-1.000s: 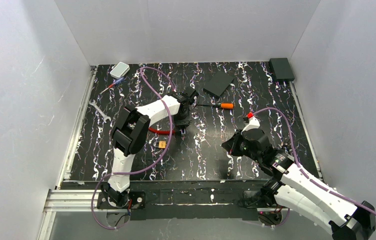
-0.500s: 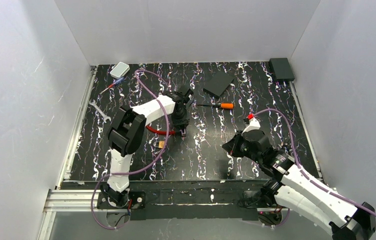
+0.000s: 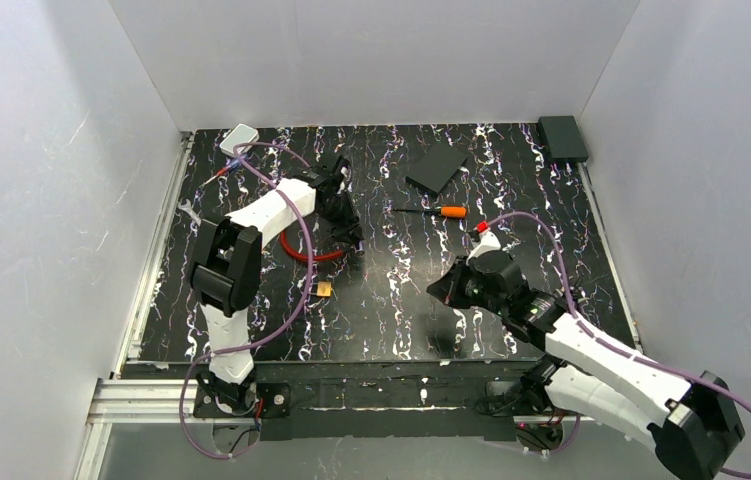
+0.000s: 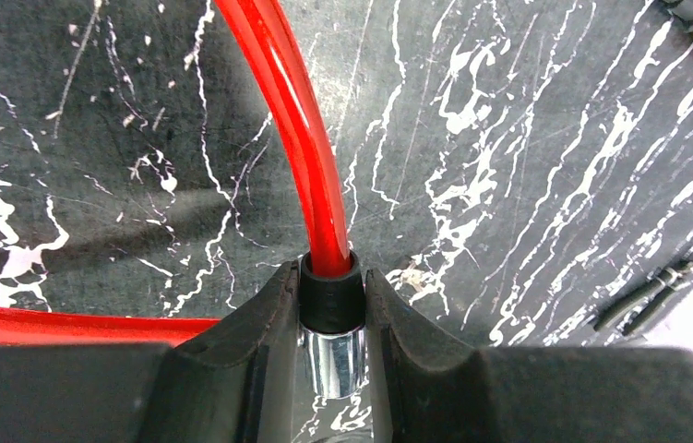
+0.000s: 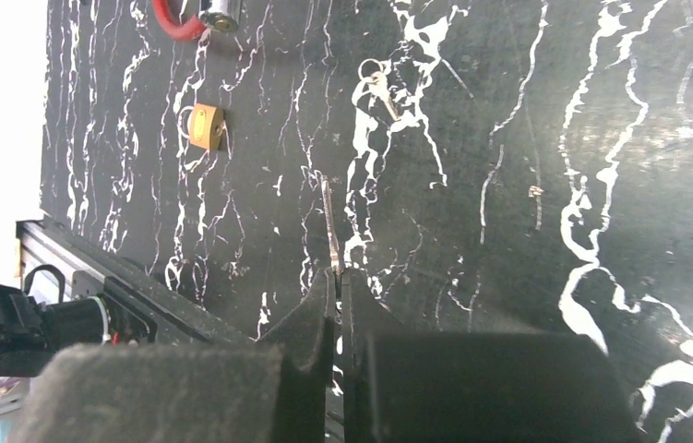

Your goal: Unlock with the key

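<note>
Now right hand (image 5: 339,275) pinches key (image 5: 327,217), left hand (image 4: 333,288) cable-lock (image 4: 310,166).

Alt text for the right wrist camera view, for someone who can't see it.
The right gripper is shut on a thin silvery key that pokes out over the black marbled table. Farther off lie a brass padlock, a second key on a ring, and one end of a red cable lock.

Desk (image 3: 401,320) count: one cable lock (image 4: 296,120), one padlock (image 5: 204,126), two screwdrivers (image 3: 446,211), one wrench (image 3: 186,207), one grey case (image 3: 239,136) at 11 o'clock, one black pad (image 3: 437,167), one black box (image 3: 563,138) at 1 o'clock. Two keys: held key (image 5: 328,231), ringed key (image 5: 382,90).
</note>
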Robot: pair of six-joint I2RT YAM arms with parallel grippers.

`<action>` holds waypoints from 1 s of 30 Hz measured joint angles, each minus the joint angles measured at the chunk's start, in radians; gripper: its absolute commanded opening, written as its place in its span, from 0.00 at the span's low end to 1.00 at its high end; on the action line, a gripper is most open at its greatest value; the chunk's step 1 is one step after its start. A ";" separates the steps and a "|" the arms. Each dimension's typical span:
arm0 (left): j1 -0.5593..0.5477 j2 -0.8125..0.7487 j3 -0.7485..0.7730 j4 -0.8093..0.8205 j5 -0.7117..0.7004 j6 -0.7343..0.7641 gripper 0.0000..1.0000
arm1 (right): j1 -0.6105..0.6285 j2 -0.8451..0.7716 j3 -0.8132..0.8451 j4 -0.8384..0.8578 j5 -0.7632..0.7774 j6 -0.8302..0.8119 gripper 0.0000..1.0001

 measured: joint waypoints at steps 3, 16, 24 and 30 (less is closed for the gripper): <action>0.009 0.000 -0.001 0.008 0.051 -0.001 0.00 | 0.000 0.062 0.000 0.067 -0.041 0.018 0.01; 0.047 -0.010 -0.046 0.052 0.196 -0.036 0.00 | 0.046 0.364 0.048 0.333 -0.108 0.077 0.01; 0.065 -0.018 -0.059 0.073 0.238 -0.061 0.00 | 0.068 0.530 0.159 0.403 -0.118 0.095 0.01; 0.068 -0.018 -0.069 0.083 0.248 -0.069 0.00 | 0.068 0.639 0.238 0.434 -0.149 0.111 0.01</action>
